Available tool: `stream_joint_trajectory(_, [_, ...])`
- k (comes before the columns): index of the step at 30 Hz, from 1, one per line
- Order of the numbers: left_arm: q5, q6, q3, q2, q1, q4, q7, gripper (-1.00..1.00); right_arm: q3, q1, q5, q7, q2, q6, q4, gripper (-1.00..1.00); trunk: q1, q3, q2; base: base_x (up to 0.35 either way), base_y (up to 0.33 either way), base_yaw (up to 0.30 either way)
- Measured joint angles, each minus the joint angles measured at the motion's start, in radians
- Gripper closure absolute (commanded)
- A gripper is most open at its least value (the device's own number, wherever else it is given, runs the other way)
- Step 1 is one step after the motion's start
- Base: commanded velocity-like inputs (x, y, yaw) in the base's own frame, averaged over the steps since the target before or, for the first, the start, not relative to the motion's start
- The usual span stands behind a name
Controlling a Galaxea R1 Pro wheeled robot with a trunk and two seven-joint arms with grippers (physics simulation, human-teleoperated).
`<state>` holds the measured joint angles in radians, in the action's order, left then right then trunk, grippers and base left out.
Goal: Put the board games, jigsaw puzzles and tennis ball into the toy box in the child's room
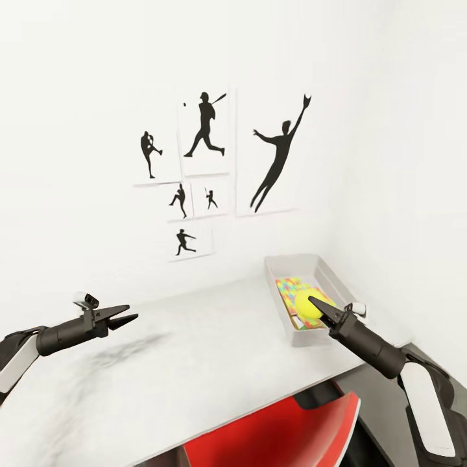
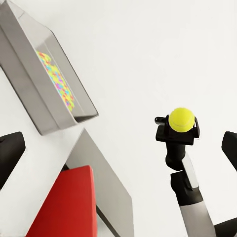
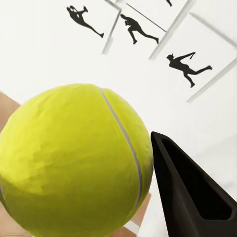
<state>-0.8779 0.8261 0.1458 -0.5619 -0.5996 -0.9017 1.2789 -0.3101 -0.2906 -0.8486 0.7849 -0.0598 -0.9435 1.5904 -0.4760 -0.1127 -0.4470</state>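
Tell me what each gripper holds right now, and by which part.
The right gripper clamps the tennis ball across its sides, in front of the toy box. The left gripper holds nothing.

I am working in what reads as a child's bedroom or playroom in a home. Ahead of my fingers the white wall carries a cluster of baseball silhouette prints (image 1: 206, 170): pitchers, batters, a leaping catcher. Below my fingers runs a pale, faintly marbled table (image 1: 194, 363) set into the room's corner. A grey toy box (image 1: 295, 264) sits just beyond my right fingertips, holding a bright jigsaw puzzle (image 1: 290, 287). A red chair (image 1: 279, 434) is tucked under the table edge, behind my fingers.
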Motion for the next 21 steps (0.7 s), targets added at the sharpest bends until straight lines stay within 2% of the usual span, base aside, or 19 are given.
stream_joint_trajectory(11, [0.000, -0.001, 0.001, 0.000, 0.000, 0.001, 0.000, -1.00, 0.000, 0.000, 0.000, 0.000, 0.000, 0.000, 0.000, 1.00, 0.000, 0.001, 0.000, 0.072, -0.082, 0.028])
stream_joint_trajectory(21, [0.000, -0.001, 0.000, 0.000, 0.000, 0.001, 0.001, -1.00, -0.002, 0.000, 0.000, 0.000, 0.000, 0.000, 0.000, 1.00, 0.000, 0.001, 0.000, 0.039, -0.026, 0.000])
